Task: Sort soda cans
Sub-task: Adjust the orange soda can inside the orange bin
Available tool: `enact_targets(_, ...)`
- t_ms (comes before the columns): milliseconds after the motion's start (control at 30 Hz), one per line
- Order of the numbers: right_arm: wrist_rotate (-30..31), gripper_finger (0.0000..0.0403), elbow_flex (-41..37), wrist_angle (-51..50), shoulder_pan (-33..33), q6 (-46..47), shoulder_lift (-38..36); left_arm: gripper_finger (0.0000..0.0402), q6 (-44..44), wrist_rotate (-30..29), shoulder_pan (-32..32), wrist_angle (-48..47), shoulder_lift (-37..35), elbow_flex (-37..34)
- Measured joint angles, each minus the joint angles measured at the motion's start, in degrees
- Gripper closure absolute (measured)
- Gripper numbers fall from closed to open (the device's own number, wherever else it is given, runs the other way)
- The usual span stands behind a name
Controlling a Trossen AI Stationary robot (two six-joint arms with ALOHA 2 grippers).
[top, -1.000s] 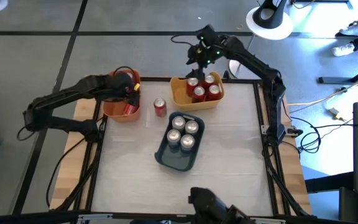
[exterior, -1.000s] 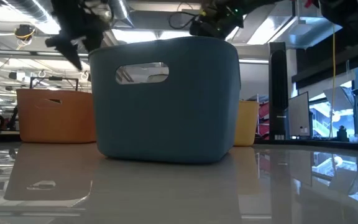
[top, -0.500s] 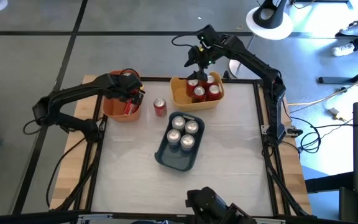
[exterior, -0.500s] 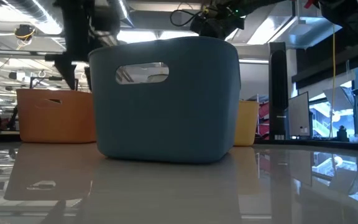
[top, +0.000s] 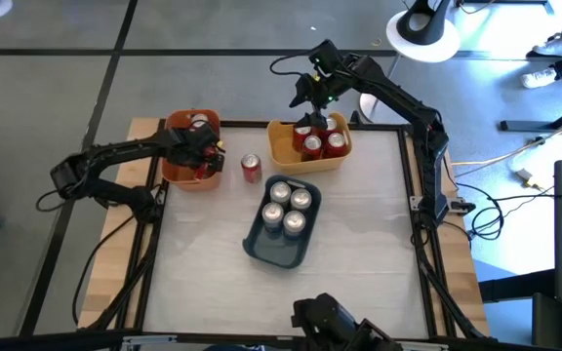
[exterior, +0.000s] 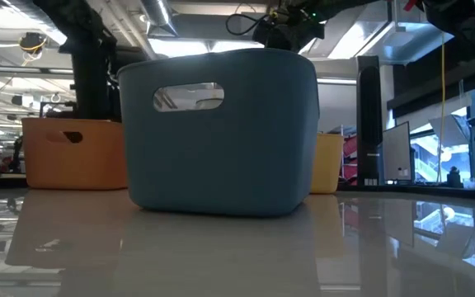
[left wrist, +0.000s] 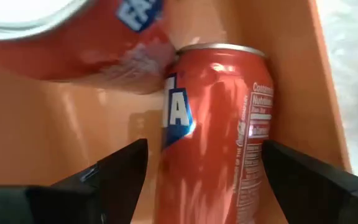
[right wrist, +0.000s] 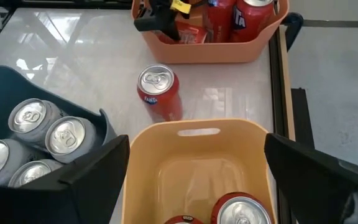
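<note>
My left gripper (top: 207, 158) (left wrist: 205, 146) reaches down into the orange bin (top: 176, 161), open, with a red can (left wrist: 219, 124) lying on its side between its fingers. A second red can (left wrist: 73, 43) lies tilted beside it, and another can top (top: 199, 122) shows at the bin's far end. One red can (top: 251, 168) stands alone on the table. The yellow bin (top: 279, 148) holds several red cans. The blue-grey bin (top: 261, 244) holds several silver cans. My right gripper (top: 312, 97) (right wrist: 197, 149) hangs open and empty above the yellow bin's far side. My left gripper comes from above, pointing down, with its fingers lying along the red can's sides. One finger (left wrist: 291, 174) lies against the can's side (left wrist: 260, 124). A strip of orange bin shows between the other finger (left wrist: 126, 168) and the can. The can's far end is down in the bin.
The three bins stand in the table's far half; in the low view the blue-grey bin (exterior: 221, 132) hides most of the yellow bin (exterior: 326, 161) and stands beside the orange bin (exterior: 72, 153). The near half of the table (top: 281, 292) is bare white surface.
My left gripper has gone down from above the orange bin into it, moving a little toward the table's near edge, which uncovers a can top at the bin's far end. My right arm has kept still.
</note>
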Motion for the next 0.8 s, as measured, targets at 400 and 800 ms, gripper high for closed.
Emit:
enact_targets(400, 0.02, 0.0031, -0.01, 0.48, 0.00, 0.40, 0.02, 0.0098, -1.78, 2.47, 0.01, 10.68, -0.35, -7.14)
enact_targets(800, 0.02, 0.0031, -0.02, 0.11, 0.00, 1.18, 0.04, 0.0097, -1.13, 3.40, 2.14, 10.36, -0.44, -8.41)
